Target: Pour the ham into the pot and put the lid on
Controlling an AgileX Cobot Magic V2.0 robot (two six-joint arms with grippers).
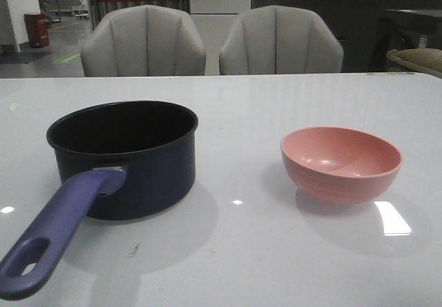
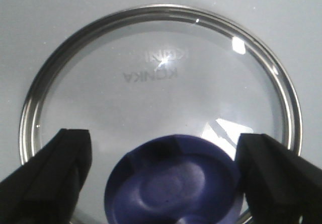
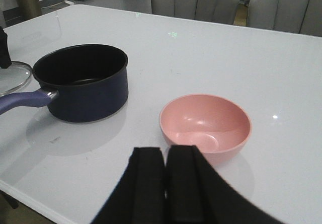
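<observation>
The dark navy pot [image 1: 131,156] stands at the left of the table, its purple-blue handle [image 1: 55,234] pointing toward me. Its black inside shows no ham; the ham is out of view. The glass lid [image 2: 161,78] lies flat on the table, left of the pot, and its rim [image 3: 12,78] also shows in the right wrist view. My left gripper [image 2: 164,133] is open, one finger on each side of the lid's dark blue knob [image 2: 173,183]. My right gripper [image 3: 165,151] is shut and empty, above and before the pink bowl [image 3: 205,125].
The pink bowl [image 1: 341,163] sits right of the pot and looks empty. Two grey chairs [image 1: 207,41] stand behind the table's far edge. The table's near edge [image 3: 30,194] runs well below my right gripper.
</observation>
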